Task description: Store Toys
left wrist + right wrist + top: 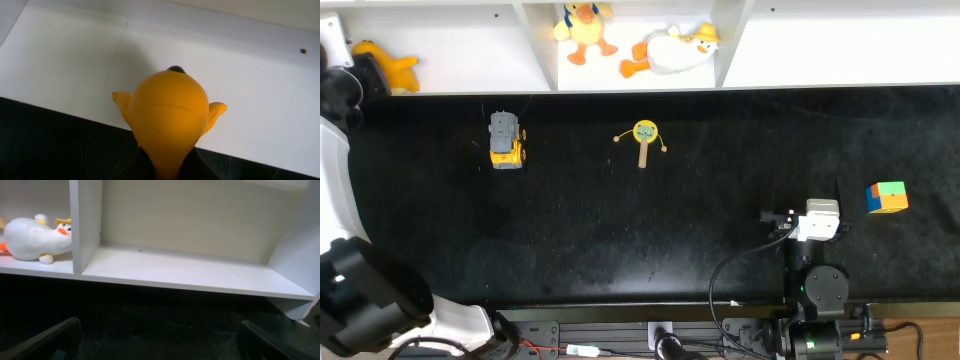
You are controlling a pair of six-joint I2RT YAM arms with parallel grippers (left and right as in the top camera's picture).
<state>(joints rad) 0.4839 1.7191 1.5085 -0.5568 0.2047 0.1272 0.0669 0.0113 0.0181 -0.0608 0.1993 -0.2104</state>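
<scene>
Toy: an orange-yellow rubber figure (170,125) with a rounded body, pinched at its narrow end by the closed left tool (169,169). Its long axis runs straight out from the tool into the left-hand compartment of the white shelf (75,65), and its body is over the shelf floor, just past the edge of the black surface (620,240). The figure hides most of the tool's fingers, and I cannot tell whether it touches the shelf floor. Right tool (160,342) spread wide and empty, high over the surface, facing the right-hand compartment, well apart from the figure.
</scene>
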